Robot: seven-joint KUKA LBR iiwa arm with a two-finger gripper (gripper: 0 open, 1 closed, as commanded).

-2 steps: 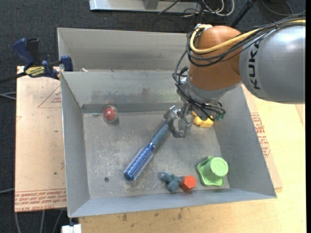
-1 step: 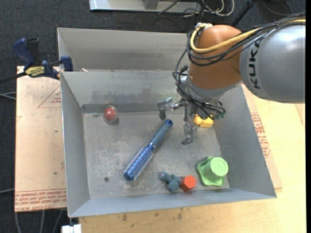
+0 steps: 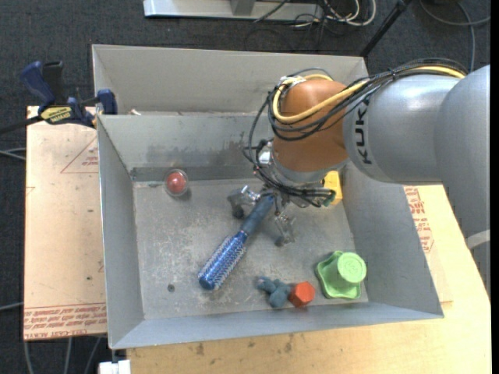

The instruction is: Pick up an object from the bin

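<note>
Beneath the gripper [image 3: 260, 218] lies a blue hairbrush [image 3: 222, 262]; fingers [image 3: 282, 231] spread apart, straddling its handle, not clamped.

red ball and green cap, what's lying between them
In the camera view the blue brush lies slantwise across that stretch, its handle end at the tool; the rest is bare bin floor.

A robotics laboratory, by every visible sign: a silver industrial arm [image 3: 421, 131], lettered "KUKA" on its casing, reaches over a scuffed grey metal bin [image 3: 117, 209]; yellow and black cables [image 3: 405, 72] run along the arm; more loose wiring [image 3: 343, 6] trails across dark carpet [image 3: 47, 22] beside a bare metal stand foot [image 3: 226, 5]; the bin holds mismatched oddments, among them a blue brush [image 3: 226, 257] and a red ball [image 3: 177, 182].
</note>
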